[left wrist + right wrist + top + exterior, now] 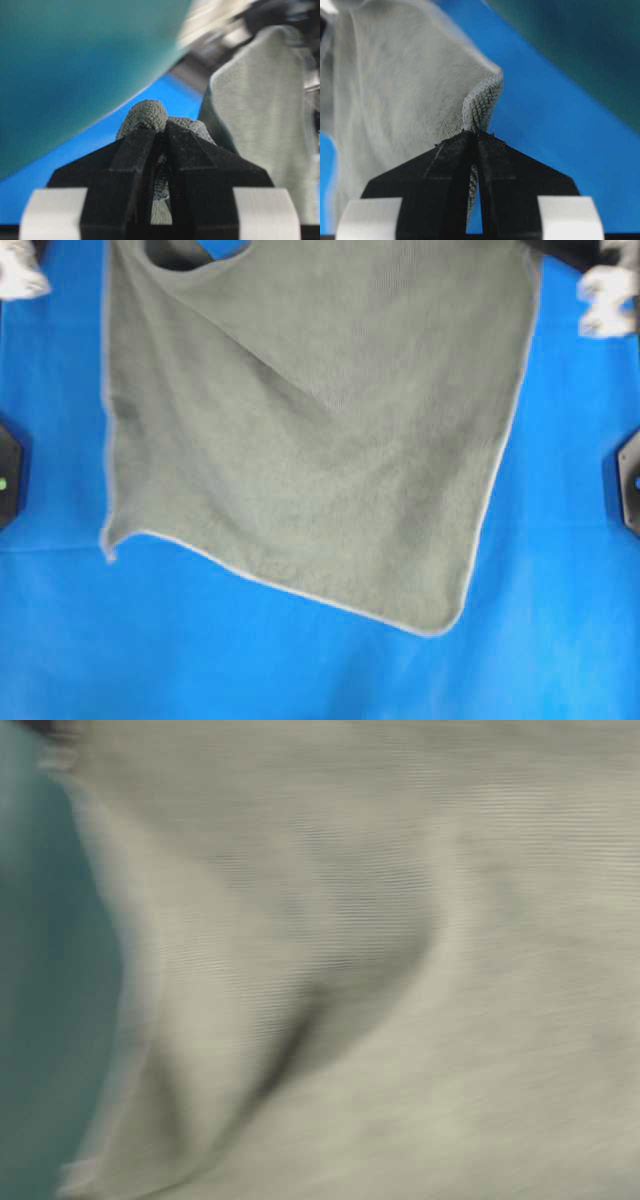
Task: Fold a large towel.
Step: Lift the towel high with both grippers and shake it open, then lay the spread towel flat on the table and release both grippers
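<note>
The large towel [310, 440] hangs spread over the blue-covered desk [300, 670], lifted by its two upper corners. Seen from overhead, its grey-green cloth fills the upper middle of the picture and runs off the top edge. Its left edge drops nearly straight down to a small corner low on the left, and from there the light-stitched hem slants down and to the right to a rounded corner, the lowest point of the towel. The right edge climbs from that corner up toward the top right. A soft diagonal crease crosses the cloth from upper left toward its middle.

The left end effector [161, 131] is clamped on the large towel: in its wrist view the two black fingers [131, 165] meet at their tips with a bunched roll of terry cloth pinched between them and bulging just above them. More of the towel hangs to the right of the fingers, with the blue desk beyond.

The right end effector [476, 132] is likewise closed on the large towel, its black fingers [445, 170] pressed together on a folded corner whose stitched edge stands up just above the tips. The rest of the cloth falls away to the left of the fingers.

In the table-level view the towel [380, 960] fills nearly the whole picture, blurred, with a deep fold near its middle.

At the desk's left and right edges, beside the towel, sit two dark arm bases [8, 475].
</note>
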Available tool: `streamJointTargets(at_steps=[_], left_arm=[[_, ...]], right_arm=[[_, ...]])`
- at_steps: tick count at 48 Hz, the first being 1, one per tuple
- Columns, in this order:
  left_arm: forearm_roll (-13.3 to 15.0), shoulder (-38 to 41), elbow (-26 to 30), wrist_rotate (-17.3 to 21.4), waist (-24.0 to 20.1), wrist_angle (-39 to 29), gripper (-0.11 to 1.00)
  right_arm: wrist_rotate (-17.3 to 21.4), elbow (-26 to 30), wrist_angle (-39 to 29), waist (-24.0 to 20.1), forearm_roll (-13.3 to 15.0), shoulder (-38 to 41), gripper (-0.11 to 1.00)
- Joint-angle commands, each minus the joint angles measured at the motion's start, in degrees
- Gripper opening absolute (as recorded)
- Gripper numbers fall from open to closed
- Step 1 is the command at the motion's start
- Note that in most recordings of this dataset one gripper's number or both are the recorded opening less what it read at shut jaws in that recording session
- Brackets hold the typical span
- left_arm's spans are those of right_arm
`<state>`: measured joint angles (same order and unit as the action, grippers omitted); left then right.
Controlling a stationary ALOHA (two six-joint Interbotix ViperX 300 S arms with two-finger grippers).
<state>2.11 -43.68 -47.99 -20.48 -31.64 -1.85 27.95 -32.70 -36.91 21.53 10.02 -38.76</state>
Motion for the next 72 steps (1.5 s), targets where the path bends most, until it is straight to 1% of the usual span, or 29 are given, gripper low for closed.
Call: streamJointTargets(at_steps=[1, 4, 7, 12, 16, 19, 24, 29, 32, 38, 43, 45, 49, 53, 58, 64, 68, 72], left_arm=[[-0.1, 3.5, -1.8, -0.1, -2.1, 3.7, 0.03], [-0.1, 6.3, -2.8, -0.2, -3.3, 6.2, 0.03], [-0.1, 9.4, -2.8, -0.2, -4.6, 8.6, 0.03], [-0.1, 12.9, -1.1, -0.2, -7.1, 10.3, 0.03], [-0.1, 15.0, 0.4, -0.2, -8.6, 10.5, 0.03], [-0.1, 16.3, 1.3, -0.1, -9.1, 10.3, 0.03], [-0.1, 16.3, 1.1, -0.3, -8.0, 9.8, 0.03], [-0.1, 14.5, -0.4, -0.3, -5.4, 8.1, 0.03], [-0.1, 12.5, -1.9, -0.3, -2.7, 6.9, 0.03], [0.0, 9.2, -6.0, -0.9, 2.0, 6.0, 0.03], [0.0, 7.0, -9.9, -3.4, 5.4, 5.8, 0.03], [0.1, 6.6, -11.4, -4.9, 6.2, 6.0, 0.03], [0.1, 6.1, -14.4, -8.4, 7.6, 6.2, 0.03], [0.1, 5.9, -17.8, -13.0, 9.1, 6.2, 0.03], [0.1, 5.8, -21.4, -17.1, 11.7, 6.0, 0.03], [0.1, 5.8, -25.6, -21.4, 16.4, 5.5, 0.03], [0.1, 5.6, -27.8, -24.8, 21.1, 4.6, 0.03], [0.1, 5.4, -28.9, -27.3, 25.2, 3.1, 0.03]], right_arm=[[0.1, -1.1, 0.1, 2.9, 0.4, 2.2, 0.03], [0.1, -2.0, 0.3, 4.7, 1.2, 3.9, 0.03], [0.1, -2.4, 0.4, 6.5, 2.8, 5.2, 0.03], [0.3, -2.4, 1.8, 9.8, 5.8, 6.9, 0.03], [0.8, -2.4, 3.0, 11.6, 7.0, 7.0, 0.03], [1.5, -2.5, 3.3, 12.0, 7.6, 6.8, 0.03], [2.5, -3.4, 2.9, 11.6, 6.9, 5.2, 0.03], [4.0, -5.6, 1.5, 7.0, 5.9, 1.9, 0.03], [4.7, -7.5, 1.1, 3.1, 5.4, -0.2, 0.03], [6.9, -12.0, 1.4, -7.6, 4.1, -2.8, 0.03], [9.3, -15.2, 1.5, -15.6, 3.9, -1.9, 0.03], [10.5, -16.2, 1.5, -19.2, 3.8, -0.4, 0.03], [12.2, -17.3, 1.9, -24.5, 3.9, 3.1, 0.03], [14.0, -17.7, 3.7, -29.0, 3.8, 7.6, 0.03], [16.4, -17.3, 7.0, -34.3, 3.8, 13.8, 0.03], [20.0, -17.3, 11.1, -38.1, 3.9, 20.3, 0.03], [22.9, -17.2, 14.2, -39.9, 3.8, 24.0, 0.03], [25.8, -17.0, 17.7, -41.5, 3.8, 27.4, 0.03]])
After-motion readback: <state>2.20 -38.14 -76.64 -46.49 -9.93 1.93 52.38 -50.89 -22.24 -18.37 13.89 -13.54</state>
